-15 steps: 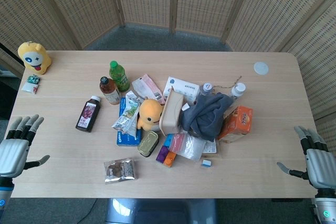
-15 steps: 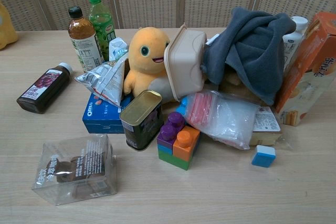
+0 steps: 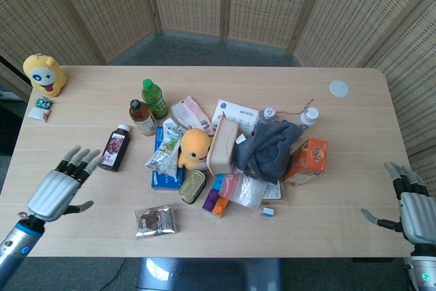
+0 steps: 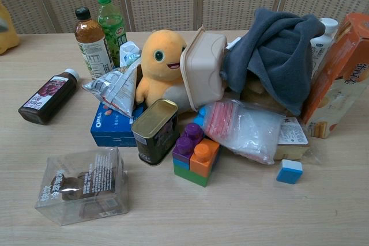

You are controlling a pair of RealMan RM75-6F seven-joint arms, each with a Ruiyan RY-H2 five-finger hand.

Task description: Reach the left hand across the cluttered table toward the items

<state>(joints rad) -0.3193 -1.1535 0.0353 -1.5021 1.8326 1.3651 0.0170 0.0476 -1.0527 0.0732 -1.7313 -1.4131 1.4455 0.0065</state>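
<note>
Left robot hand [image 3: 60,187], fingers spread and holding nothing, hovers over the counter [image 3: 354,134]; a low reach risks rolling the lying dark juice bottle [image 3: 114,147]; it could also topple the upright tea bottle [image 3: 142,117].

"OREO" on blue box [image 4: 109,131]; other labels unreadable.

A pale wooden table [image 3: 354,120] carried a heap of goods at its middle, among them a dark juice bottle [image 3: 114,147] lying flat, a clear packet [image 3: 155,221], a small blue-and-white block [image 3: 268,212] and an orange box [image 3: 308,157]. A yellow plush [image 3: 44,74] sat at one far corner, with a white disc [image 3: 338,88] lying near the other.
</note>
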